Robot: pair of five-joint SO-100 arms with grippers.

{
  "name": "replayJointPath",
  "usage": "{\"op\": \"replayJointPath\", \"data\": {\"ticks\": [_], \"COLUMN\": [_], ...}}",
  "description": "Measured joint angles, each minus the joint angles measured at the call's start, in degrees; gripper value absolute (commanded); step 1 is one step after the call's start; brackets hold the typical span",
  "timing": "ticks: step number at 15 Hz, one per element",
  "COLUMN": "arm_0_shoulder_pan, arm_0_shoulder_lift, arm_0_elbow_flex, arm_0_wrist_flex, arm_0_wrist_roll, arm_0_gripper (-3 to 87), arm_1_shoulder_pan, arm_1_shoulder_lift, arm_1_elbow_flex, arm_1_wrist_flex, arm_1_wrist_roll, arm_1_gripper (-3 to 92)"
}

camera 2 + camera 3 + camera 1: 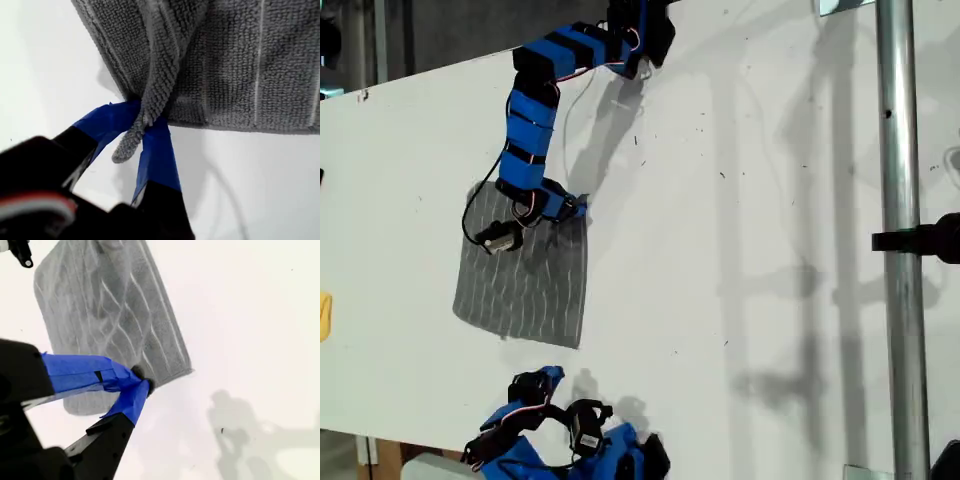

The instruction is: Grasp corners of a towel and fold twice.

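Observation:
The grey striped towel [525,285] lies flat on the white table [740,250], toward the exterior view's left. My first gripper [577,208] is down at the towel's far corner on the exterior view's right, shut on that corner [131,137]. The first wrist view shows the pinched cloth bunched between the blue fingers [157,150], and my first gripper [142,120] rests at the towel [240,65] edge. My second gripper [548,378] hovers just off the towel's near edge. Its jaws are together, and my second gripper [142,382] holds nothing, in front of the towel [107,315].
A small yellow object [324,316] sits at the exterior view's left edge. A metal pole [900,250] with a black clamp [920,240] stands at the exterior view's right. The second arm's base [580,455] is at the table's near edge.

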Motion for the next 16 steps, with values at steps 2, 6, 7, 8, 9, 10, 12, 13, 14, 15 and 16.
{"op": "replayJointPath", "data": {"ticks": [2, 6, 7, 8, 9, 10, 12, 13, 14, 15, 16], "arm_0_shoulder_pan": [-0.2, -2.0, -3.3, -4.7, -6.1, -7.2, -8.1, -8.3, -8.3, -8.5, -8.6], "arm_0_shoulder_lift": [-7.3, -20.9, -23.1, -25.0, -26.9, -29.0, -32.3, -33.0, -33.7, -34.7, -35.1], "arm_0_elbow_flex": [-2.7, -9.1, -10.9, -12.7, -14.5, -16.2, -19.2, -19.6, -19.7, -19.7, -19.3], "arm_0_wrist_flex": [-3.0, -3.7, -3.8, -3.8, -3.8, -3.8, -3.6, -3.6, -3.4, -3.3, -3.5], "arm_0_wrist_roll": [4.7, 14.6, 15.5, 16.3, 16.7, 17.2, 17.7, 17.6, 17.7, 17.7, 17.7], "arm_0_gripper": [21.6, 37.5, 37.1, 38.4, 38.9, 38.8, 39.1, 39.1, 39.1, 38.8, 38.3], "arm_1_shoulder_pan": [-0.5, -1.5, -1.7, -2.0, -2.2, -2.2, -2.4, -2.4, -2.4, -2.4, -2.4], "arm_1_shoulder_lift": [0.0, 0.3, 0.3, 0.4, 0.4, 0.5, 0.6, 0.8, 1.3, 1.5, 1.6], "arm_1_elbow_flex": [0.0, 0.0, 0.0, 0.0, 0.0, 0.1, 0.2, 0.4, 1.0, 1.3, 1.6], "arm_1_wrist_flex": [0.0, -0.1, -0.1, -0.2, -0.2, -0.2, -0.3, -0.4, -0.4, -0.6, -0.6], "arm_1_wrist_roll": [0.0, 0.0, 0.0, 0.1, 0.1, 0.1, 0.1, 0.1, 0.1, 0.1, 0.1], "arm_1_gripper": [-0.2, -0.2, -0.2, -0.2, -0.2, -0.2, -0.2, -0.2, -0.2, -0.2, -0.2]}}
